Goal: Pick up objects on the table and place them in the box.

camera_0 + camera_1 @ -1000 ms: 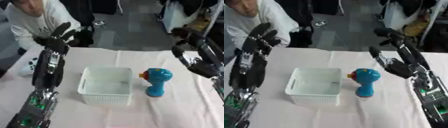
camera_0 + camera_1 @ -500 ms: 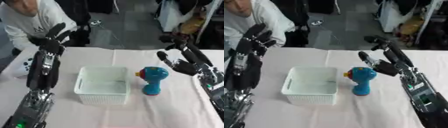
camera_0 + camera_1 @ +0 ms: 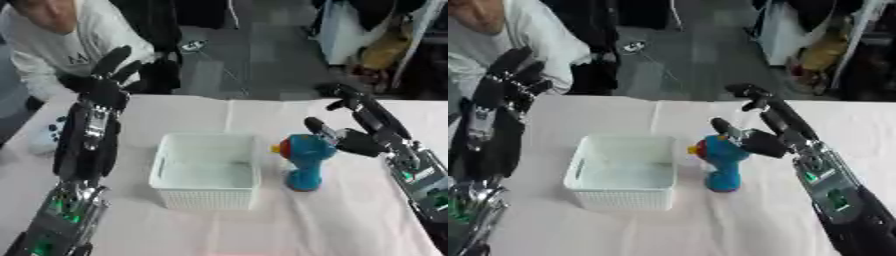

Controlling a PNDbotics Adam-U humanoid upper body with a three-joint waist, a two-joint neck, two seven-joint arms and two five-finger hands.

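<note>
Centrally, white box (image 3: 206, 170) on pale tablecloth (image 3: 350, 220), blue toy (image 3: 303, 160) beside, both hands' fingers spread wide.

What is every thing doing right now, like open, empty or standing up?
White box: upright, open top, nothing inside.
Blue toy: standing upright beside the box, not in it.
Right hand: open, thumb above the toy's head.
Left hand: open, raised, holding nothing.

One white box (image 3: 206, 169) is seen on the table (image 3: 332, 220). One blue toy (image 3: 302, 157) stands beside it. One small white object with dark spots (image 3: 45, 135) lies at the table's left edge. Two hands are counted: left (image 3: 98, 85), right (image 3: 354, 135).
</note>
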